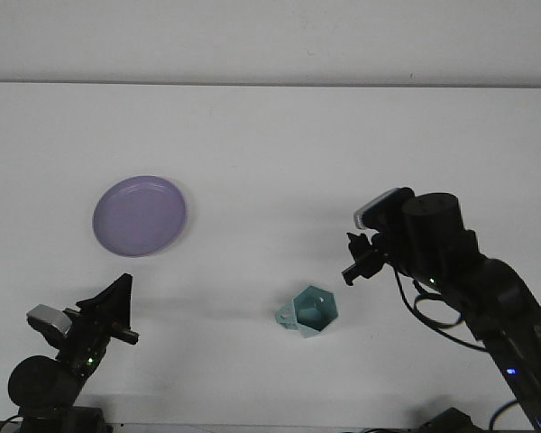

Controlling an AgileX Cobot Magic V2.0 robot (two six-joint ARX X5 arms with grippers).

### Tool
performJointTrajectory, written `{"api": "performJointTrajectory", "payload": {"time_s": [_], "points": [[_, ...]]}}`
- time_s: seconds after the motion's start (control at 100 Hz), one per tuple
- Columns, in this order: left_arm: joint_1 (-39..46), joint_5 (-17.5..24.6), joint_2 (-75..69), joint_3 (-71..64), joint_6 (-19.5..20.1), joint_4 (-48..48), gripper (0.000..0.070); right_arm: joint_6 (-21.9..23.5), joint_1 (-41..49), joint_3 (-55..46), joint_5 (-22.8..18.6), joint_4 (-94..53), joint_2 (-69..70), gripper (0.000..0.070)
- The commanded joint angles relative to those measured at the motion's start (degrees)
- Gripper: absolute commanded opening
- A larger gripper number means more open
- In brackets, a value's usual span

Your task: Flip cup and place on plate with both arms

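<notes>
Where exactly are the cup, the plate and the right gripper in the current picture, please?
cup (312, 309), front view, on the inside of its open mouth.
plate (140, 216), front view, on the middle of its purple face.
right gripper (358, 264), front view, at its dark fingertips, up and right of the cup.
</notes>
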Motion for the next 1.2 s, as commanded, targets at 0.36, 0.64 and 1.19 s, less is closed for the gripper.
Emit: {"api": "performJointTrajectory", "payload": {"time_s": [0.36,0.64,1.19], "points": [[-1.6,4.33,23.71,26.05,3.41,-15.47,0.0013,4.98,-4.02,-35.12,2.97,28.09,-29.38,0.0263],[-11.04,5.84,42.27,42.05,12.81,-26.75,0.0013,6.23,-6.6,-48.52,15.12,31.12,-49.07,0.0263],[-31.08,5.81,78.2,68.41,23.02,-46.23,0.0517,6.23,-7.5,-49.96,16.92,31.47,-55.19,0.0263]]}}
